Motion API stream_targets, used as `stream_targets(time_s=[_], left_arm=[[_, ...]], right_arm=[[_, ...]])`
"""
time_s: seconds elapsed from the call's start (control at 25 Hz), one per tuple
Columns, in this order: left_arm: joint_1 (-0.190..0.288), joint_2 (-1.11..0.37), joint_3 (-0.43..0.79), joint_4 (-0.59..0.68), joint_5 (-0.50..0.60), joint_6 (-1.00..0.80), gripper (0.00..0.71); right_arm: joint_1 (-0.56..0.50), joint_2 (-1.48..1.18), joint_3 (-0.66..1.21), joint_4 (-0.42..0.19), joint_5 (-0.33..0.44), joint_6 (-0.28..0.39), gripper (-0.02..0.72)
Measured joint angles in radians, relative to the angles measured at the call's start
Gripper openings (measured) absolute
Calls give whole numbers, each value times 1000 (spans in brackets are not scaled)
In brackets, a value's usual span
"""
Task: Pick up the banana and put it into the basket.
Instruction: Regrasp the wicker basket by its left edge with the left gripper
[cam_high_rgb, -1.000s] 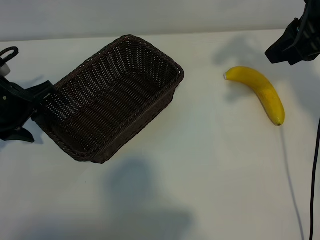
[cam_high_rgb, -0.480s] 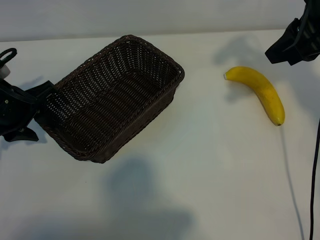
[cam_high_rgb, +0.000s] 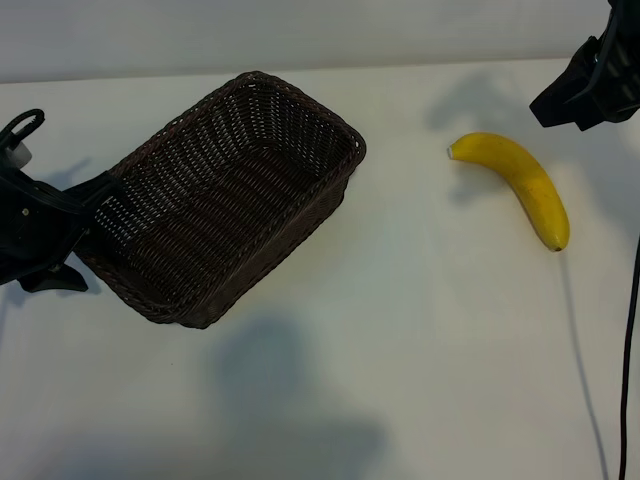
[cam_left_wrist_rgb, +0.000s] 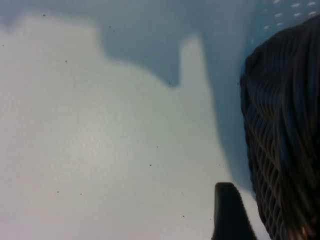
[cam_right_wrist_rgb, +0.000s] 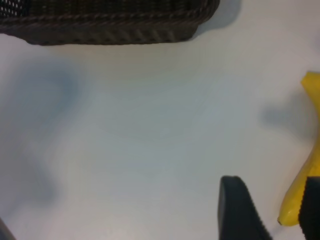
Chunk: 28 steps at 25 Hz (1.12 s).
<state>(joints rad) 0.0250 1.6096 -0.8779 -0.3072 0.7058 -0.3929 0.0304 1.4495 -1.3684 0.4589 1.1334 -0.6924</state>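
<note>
- Yellow banana (cam_high_rgb: 515, 183) at 3 o'clock on the white table (cam_high_rgb: 400, 350), untouched, well apart from the basket (cam_high_rgb: 225, 195).
- Wicker basket at 9 o'clock, empty as far as visible.
- Nothing of the task done yet: pick-up, carry and drop all left, by judgement.
- Right gripper (cam_right_wrist_rgb: 267, 210) at 1 o'clock, above and just beyond the banana; fingers apart, holding nothing, dark tip of the fruit showing between them in the right wrist view.
- Left gripper (cam_high_rgb: 45, 235) at 9 o'clock, against the basket's near end; fingers apart, whether gripping the rim cannot tell.
- Exterior view: gives the whole layout, banana to basket, plus a black cable (cam_high_rgb: 630, 340) at the right edge.
- Right wrist view: adds the finger spacing and the banana's closeness to it.
- Left wrist view: only one finger tip, bare table and the basket's woven wall.
</note>
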Motion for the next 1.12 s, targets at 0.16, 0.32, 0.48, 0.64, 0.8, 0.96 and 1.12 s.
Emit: stream_targets(time_s=[0.16, 0.32, 0.48, 0.64, 0.8, 0.96, 1.12], left_arm=[[0, 0, 1, 0, -18, 0, 438], [0, 0, 1, -11, -59, 0, 438], [0, 0, 1, -27, -78, 1, 438], [0, 12, 1, -33, -85, 21, 438], [0, 58, 1, -45, -85, 24, 438], [0, 81, 2, -64, -99, 38, 436], [0, 83, 2, -71, -118, 54, 332]], right_arm=[[0, 0, 0, 0, 0, 0, 335], [0, 0, 0, 0, 0, 0, 335], [0, 0, 0, 0, 0, 0, 335], [0, 0, 0, 0, 0, 0, 335], [0, 0, 0, 0, 0, 0, 335], [0, 0, 0, 0, 0, 0, 335], [0, 0, 0, 0, 0, 0, 335]])
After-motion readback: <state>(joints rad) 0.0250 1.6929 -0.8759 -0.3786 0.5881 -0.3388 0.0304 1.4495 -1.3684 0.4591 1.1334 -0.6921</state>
